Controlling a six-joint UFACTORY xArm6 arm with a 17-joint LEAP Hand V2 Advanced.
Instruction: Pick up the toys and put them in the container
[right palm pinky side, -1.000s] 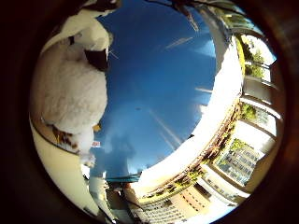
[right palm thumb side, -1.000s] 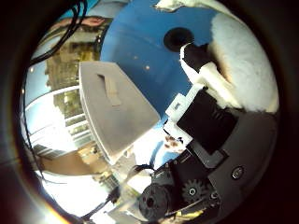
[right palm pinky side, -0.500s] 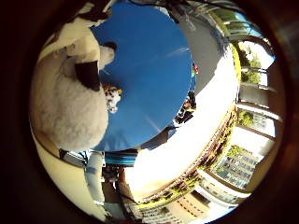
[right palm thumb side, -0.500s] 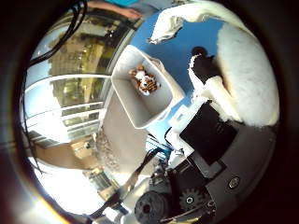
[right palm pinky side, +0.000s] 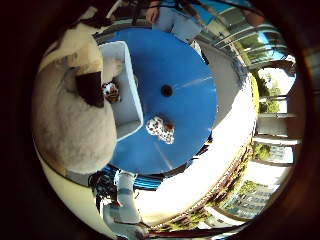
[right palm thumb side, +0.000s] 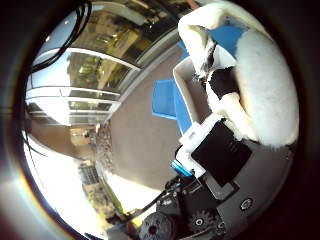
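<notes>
The hand (right palm thumb side: 220, 165) has its fingers curled around a big cream plush toy (right palm pinky side: 70, 125), carrying it above the white container (right palm pinky side: 125, 95) on the round blue table (right palm pinky side: 185, 115). A small striped toy (right palm pinky side: 110, 91) already lies inside. Next, I'd judge, comes lowering and letting go. A spotted toy (right palm pinky side: 160, 129) waits just beside the container, toward the table's centre hole (right palm pinky side: 166, 90).

The plush toy (right palm pinky side: 70, 125) was cream-white and fluffy with a dark brown patch. The container (right palm pinky side: 127, 95) was pale grey-white. A small toy (right palm pinky side: 111, 91) inside it was orange, white and black striped. Another toy (right palm pinky side: 160, 129), at the container's 4 o'clock, was white with brown spots. The round table (right palm pinky side: 185, 100) was bright blue. The hand (right palm thumb side: 220, 155) showed white and black parts.
</notes>
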